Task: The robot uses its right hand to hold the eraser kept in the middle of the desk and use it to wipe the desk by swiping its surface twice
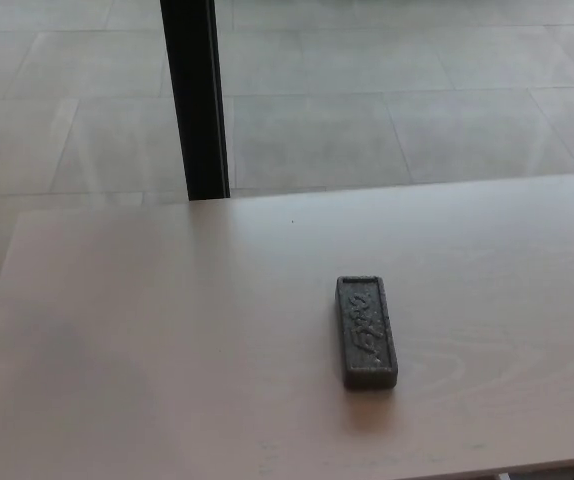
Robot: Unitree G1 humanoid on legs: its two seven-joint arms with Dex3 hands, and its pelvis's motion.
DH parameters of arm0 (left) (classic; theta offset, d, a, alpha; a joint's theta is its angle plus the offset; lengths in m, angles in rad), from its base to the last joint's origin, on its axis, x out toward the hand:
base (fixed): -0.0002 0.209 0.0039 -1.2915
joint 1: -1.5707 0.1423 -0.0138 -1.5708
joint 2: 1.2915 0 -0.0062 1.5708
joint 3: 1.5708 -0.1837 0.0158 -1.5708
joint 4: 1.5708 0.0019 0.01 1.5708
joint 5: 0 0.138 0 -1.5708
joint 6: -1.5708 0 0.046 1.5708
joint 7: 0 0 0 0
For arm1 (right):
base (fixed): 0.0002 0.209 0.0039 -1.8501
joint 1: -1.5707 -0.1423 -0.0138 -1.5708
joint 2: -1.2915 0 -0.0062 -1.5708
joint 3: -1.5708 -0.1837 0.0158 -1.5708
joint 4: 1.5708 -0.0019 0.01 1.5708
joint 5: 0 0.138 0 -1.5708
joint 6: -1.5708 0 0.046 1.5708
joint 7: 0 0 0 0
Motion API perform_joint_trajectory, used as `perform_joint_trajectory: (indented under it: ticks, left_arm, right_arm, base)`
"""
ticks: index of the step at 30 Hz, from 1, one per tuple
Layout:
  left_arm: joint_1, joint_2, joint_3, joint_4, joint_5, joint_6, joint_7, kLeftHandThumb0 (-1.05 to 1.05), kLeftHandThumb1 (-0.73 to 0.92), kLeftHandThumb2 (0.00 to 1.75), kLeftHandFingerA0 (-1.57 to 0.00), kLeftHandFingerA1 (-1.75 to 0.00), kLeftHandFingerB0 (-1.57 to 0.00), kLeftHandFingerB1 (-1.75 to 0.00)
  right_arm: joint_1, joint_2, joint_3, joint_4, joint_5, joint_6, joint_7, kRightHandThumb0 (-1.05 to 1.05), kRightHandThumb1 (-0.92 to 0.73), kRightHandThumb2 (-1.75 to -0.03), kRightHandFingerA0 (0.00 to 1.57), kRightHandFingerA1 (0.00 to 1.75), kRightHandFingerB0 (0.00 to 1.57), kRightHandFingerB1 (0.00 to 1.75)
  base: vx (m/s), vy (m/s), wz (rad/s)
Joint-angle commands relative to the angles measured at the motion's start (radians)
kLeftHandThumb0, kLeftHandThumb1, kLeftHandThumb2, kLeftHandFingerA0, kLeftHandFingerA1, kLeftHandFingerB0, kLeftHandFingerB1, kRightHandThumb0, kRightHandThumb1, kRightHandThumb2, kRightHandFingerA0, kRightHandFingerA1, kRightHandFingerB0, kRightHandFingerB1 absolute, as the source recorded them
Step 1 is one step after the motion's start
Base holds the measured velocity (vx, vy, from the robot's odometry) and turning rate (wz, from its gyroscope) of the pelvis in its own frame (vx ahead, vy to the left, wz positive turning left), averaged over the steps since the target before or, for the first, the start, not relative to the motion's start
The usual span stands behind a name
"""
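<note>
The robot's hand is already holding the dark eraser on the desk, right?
Not quite. The dark eraser does lie on the desk, but nothing is holding it. The head view shows no robot hand at all.

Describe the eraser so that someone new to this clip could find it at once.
A pale wooden desk fills the lower part of the head view, with a tiled floor and a black post behind it. The eraser lies flat a little right of the desk's middle, its long side running away from the camera. It is a dark grey block with worn lettering on top, and the only thing on the desk.
</note>
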Motion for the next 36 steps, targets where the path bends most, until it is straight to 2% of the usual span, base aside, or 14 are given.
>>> perform_joint_trajectory:
  ticks: [1, 8, 9, 10, 11, 12, 21, 24, 27, 29, 31, 33, 34, 36]
  left_arm:
    - [-0.035, 0.058, 0.156, 0.083, -0.162, 0.02, 0.008, -0.68, 0.86, 0.65, -0.71, -0.65, -0.65, -0.55]
    - [-0.043, 0.057, 0.177, 0.091, -0.144, 0.023, 0.014, -0.67, 0.87, 0.66, -0.68, -0.64, -0.6, -0.53]
    - [-0.043, 0.057, 0.182, 0.092, -0.145, 0.023, 0.009, -0.67, 0.87, 0.66, -0.66, -0.63, -0.58, -0.53]
    - [-0.043, 0.057, 0.189, 0.094, -0.15, 0.024, 0.002, -0.67, 0.87, 0.66, -0.66, -0.64, -0.59, -0.53]
    - [-0.045, 0.057, 0.192, 0.095, -0.153, 0.024, 0.003, -0.67, 0.86, 0.65, -0.68, -0.66, -0.59, -0.54]
    - [-0.047, 0.058, 0.19, 0.095, -0.15, 0.023, 0.007, -0.67, 0.87, 0.66, -0.68, -0.64, -0.6, -0.54]
    - [-0.052, 0.051, 0.2, 0.099, -0.16, 0.029, -0.004, -0.68, 0.87, 0.66, -0.66, -0.66, -0.62, -0.57]
    - [-0.05, 0.049, 0.197, 0.1, -0.153, 0.026, 0.002, -0.69, 0.87, 0.66, -0.67, -0.63, -0.62, -0.56]
    - [-0.053, 0.048, 0.193, 0.1, -0.15, 0.022, 0.012, -0.68, 0.86, 0.66, -0.69, -0.66, -0.64, -0.56]
    - [-0.055, 0.049, 0.184, 0.1, -0.147, 0.022, 0.005, -0.68, 0.88, 0.66, -0.69, -0.67, -0.6, -0.55]
    - [-0.056, 0.051, 0.175, 0.102, -0.143, 0.025, -0.001, -0.68, 0.88, 0.66, -0.69, -0.64, -0.58, -0.53]
    - [-0.059, 0.053, 0.174, 0.102, -0.144, 0.023, 0.003, -0.68, 0.87, 0.66, -0.71, -0.65, -0.63, -0.54]
    - [-0.063, 0.053, 0.175, 0.1, -0.147, 0.024, 0.009, -0.68, 0.86, 0.65, -0.7, -0.66, -0.63, -0.55]
    - [-0.064, 0.055, 0.166, 0.1, -0.137, 0.018, 0.022, -0.68, 0.86, 0.65, -0.73, -0.67, -0.66, -0.55]
  right_arm:
    - [-0.078, -0.103, -0.276, -0.115, 0.266, -0.032, -0.146, -0.35, -0.75, -0.62, 0.65, 0.51, 0.46, 0.39]
    - [-0.331, -0.279, -0.321, -0.189, 0.227, 0.047, -0.231, -0.38, -0.73, -0.61, 0.57, 0.5, 0.32, 0.34]
    - [-0.353, -0.293, -0.318, -0.189, 0.22, 0.057, -0.234, -0.46, -0.6, -0.84, 0.52, 0.59, 0.29, 0.46]
    - [-0.401, -0.317, -0.303, -0.206, 0.211, 0.075, -0.236, -0.4, -0.73, -0.61, 0.49, 0.48, 0.33, 0.34]
    - [-0.441, -0.324, -0.287, -0.244, 0.207, 0.094, -0.237, -0.48, -0.57, -0.86, 0.51, 0.61, 0.29, 0.47]
    - [-0.501, -0.321, -0.246, -0.323, 0.194, 0.129, -0.245, -0.49, -0.7, -0.61, 0.67, 0.64, 0.41, 0.38]
    - [-0.697, -0.111, 0.041, -0.734, 0.145, 0.221, -0.24, -0.14, -0.66, -0.82, 0.91, 0.76, 0.85, 0.68]
    - [-0.698, -0.044, 0.137, -0.784, 0.132, 0.242, -0.208, -0.18, -0.67, -0.75, 1.03, 1.14, 0.88, 0.83]
    - [-0.694, 0.027, 0.238, -0.781, 0.121, 0.236, -0.158, -0.08, -0.52, -1.14, 1.0, 1.75, 0.83, 1.31]
    - [-0.693, 0.07, 0.309, -0.768, 0.104, 0.242, -0.137, -0.11, -0.45, -1.23, 1.38, 1.54, 0.99, 1.27]
    - [-0.671, 0.134, 0.408, -0.775, 0.069, 0.253, -0.132, -0.08, -0.41, -1.34, 1.11, 1.75, 0.91, 1.49]
    - [-0.658, 0.173, 0.485, -0.776, 0.022, 0.263, -0.149, -0.19, -0.45, -1.21, 1.4, 1.53, 1.04, 1.31]
    - [-0.652, 0.186, 0.516, -0.768, 0.002, 0.263, -0.153, -0.12, -0.44, -1.3, 1.08, 1.75, 0.88, 1.52]
    - [-0.65, 0.209, 0.551, -0.74, -0.017, 0.245, -0.159, -0.14, -0.43, -1.32, 1.05, 1.75, 0.87, 1.52]
  base:
    - [0.0, 0.0, 0.0]
    - [0.0, 0.0, 0.0]
    - [0.0, 0.0, 0.0]
    - [0.0, 0.0, 0.0]
    - [0.0, 0.0, 0.0]
    - [0.0, 0.0, 0.0]
    - [0.0, 0.0, 0.0]
    - [0.0, 0.0, 0.0]
    - [0.0, 0.0, 0.0]
    - [0.0, 0.0, 0.0]
    - [0.0, 0.0, 0.0]
    - [0.0, 0.0, 0.0]
    - [0.0, 0.0, 0.0]
    - [0.0, 0.0, 0.0]
